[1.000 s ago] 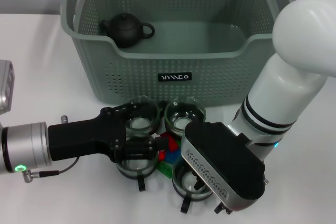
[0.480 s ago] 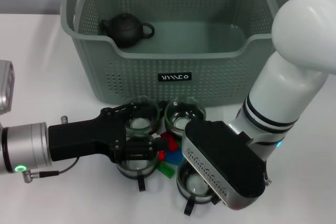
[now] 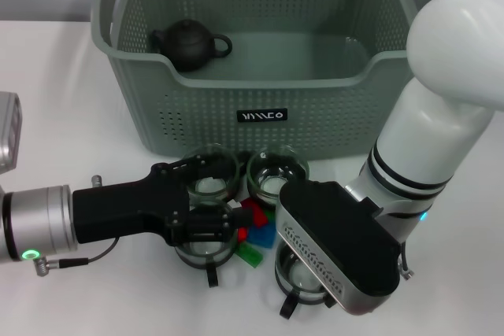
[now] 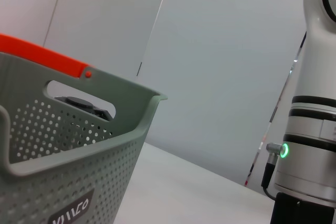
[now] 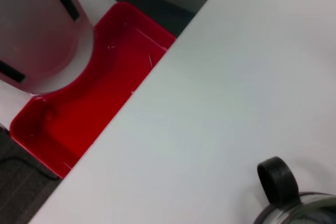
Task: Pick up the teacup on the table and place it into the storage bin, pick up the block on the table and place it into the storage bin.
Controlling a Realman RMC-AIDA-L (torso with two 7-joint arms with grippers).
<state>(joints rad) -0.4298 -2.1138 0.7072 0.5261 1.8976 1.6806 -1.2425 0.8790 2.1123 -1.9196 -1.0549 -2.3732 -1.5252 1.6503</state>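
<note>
Shift: right gripper (image 3: 311, 277) has slid a bit nearer and rightward w/ the glass teacup (image 3: 303, 273) under it; cup's black handle now pokes out near-left.
Right fingers: hidden under the wrist housing, can't tell if spread or pinching.
Left gripper (image 3: 206, 222): well above the near-left teacup (image 3: 206, 248), fingers open and clear of its rim.
Blocks (image 3: 253, 230): red, blue, green, on the surface betw. the cups.
Storage bin (image 3: 260, 116): far side, dark teapot (image 3: 189, 43) inside at left.
</note>
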